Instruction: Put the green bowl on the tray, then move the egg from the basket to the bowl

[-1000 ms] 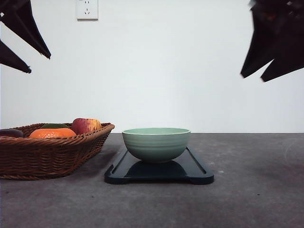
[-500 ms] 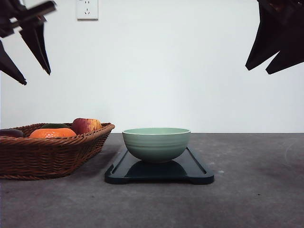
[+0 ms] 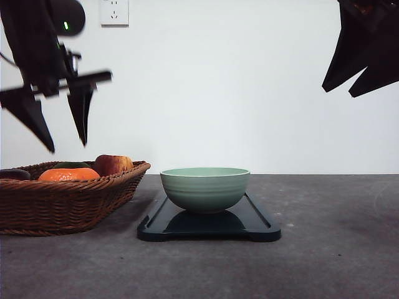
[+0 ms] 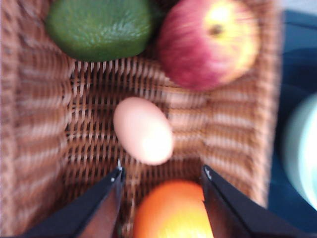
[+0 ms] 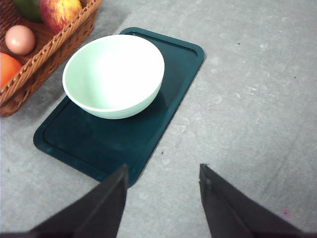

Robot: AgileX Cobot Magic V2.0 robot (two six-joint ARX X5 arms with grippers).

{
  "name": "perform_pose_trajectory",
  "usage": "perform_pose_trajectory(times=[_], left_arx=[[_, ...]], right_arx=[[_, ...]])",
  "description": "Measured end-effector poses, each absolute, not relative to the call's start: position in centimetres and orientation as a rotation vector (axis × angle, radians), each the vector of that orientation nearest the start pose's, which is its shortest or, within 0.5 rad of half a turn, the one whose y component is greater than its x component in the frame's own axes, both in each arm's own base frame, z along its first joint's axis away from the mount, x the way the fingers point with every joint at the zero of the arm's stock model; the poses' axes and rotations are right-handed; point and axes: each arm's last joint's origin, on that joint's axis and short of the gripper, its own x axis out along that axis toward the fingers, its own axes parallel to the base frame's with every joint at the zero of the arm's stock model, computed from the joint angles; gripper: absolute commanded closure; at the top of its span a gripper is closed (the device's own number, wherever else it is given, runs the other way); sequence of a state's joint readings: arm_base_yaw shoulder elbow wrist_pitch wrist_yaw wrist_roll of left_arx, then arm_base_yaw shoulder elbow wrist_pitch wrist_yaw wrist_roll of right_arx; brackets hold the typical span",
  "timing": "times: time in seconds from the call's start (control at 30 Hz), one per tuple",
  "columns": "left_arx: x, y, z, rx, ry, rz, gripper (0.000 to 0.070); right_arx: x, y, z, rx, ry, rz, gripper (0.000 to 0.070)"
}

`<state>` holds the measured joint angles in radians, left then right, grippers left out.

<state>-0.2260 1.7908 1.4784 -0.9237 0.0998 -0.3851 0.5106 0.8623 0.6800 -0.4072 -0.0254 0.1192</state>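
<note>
Setting: a staged test bench of the kind found in a robotics lab, not a lived-in room. The bench has a plain dark grey matte surface. Behind it stands a bare white wall carrying a single power socket. Household props are set out: a wicker basket of fruit, a bowl and a tray.

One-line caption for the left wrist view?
Open left gripper above the egg in the basket, beside apple and orange.
</note>
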Motion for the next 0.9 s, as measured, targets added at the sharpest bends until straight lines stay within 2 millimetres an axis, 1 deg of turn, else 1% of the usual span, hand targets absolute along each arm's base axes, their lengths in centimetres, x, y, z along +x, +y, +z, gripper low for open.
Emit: perform_pose_trajectory(times=[0.13, 0.27, 0.47, 0.67, 0.9], left_arx=[[35.9, -8.5, 23.4, -0.268, 1.319, -0.011, 0.0336], [36.6, -8.6, 22.3, -0.264, 1.319, 0.019, 0.0336], [37.2, -8.6, 22.3, -0.256, 1.264, 0.052, 0.0336], [37.1, -8.6, 22.2, -0.255, 1.268, 0.057, 0.0336], [37.6, -8.7, 21.1, -0.260, 1.282, 0.068, 0.0336]], right_arx=[[15.7, 8.9, 26.5, -0.043, 0.605, 0.488, 0.0416], [15.7, 8.9, 26.5, -0.048, 0.604, 0.490, 0.0416], [15.7, 8.9, 26.5, -0.060, 0.601, 0.494, 0.0416], [15.8, 8.9, 26.6, -0.067, 0.585, 0.499, 0.0416], [15.8, 9.0, 26.7, -0.064, 0.568, 0.501, 0.0416]])
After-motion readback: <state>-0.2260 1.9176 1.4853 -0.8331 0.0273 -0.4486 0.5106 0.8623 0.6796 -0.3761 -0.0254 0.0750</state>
